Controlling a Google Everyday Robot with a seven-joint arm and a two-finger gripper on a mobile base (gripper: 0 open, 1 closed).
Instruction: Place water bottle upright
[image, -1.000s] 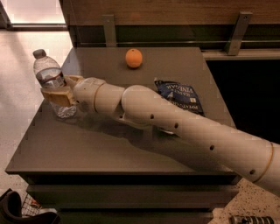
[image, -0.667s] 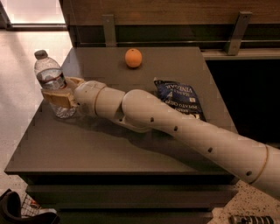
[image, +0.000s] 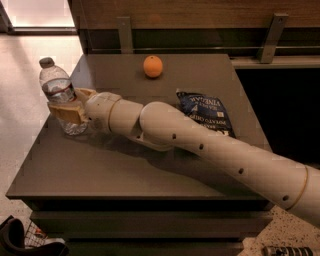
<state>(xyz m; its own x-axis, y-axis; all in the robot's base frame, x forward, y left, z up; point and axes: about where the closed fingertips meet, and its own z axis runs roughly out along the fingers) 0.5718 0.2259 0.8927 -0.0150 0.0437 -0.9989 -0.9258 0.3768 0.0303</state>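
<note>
The water bottle (image: 60, 92) is a small clear ribbed bottle with a pale grey cap and a narrow label band. It stands upright at the left edge of the dark table (image: 125, 165), its base on the tabletop. My gripper (image: 70, 106) is at the bottle's lower body, with its tan fingers (image: 65, 111) around it from the right. The cream arm reaches in from the lower right across the table.
An orange (image: 153, 66) sits at the back middle of the table. A dark blue chip bag (image: 205, 114) lies right of centre, partly behind my arm. A wooden wall with metal brackets rises behind. The floor drops off just left of the bottle.
The arm has shifted slightly, and the bottle and gripper stay at the table's left edge. The bottle remains upright in the fingers.
</note>
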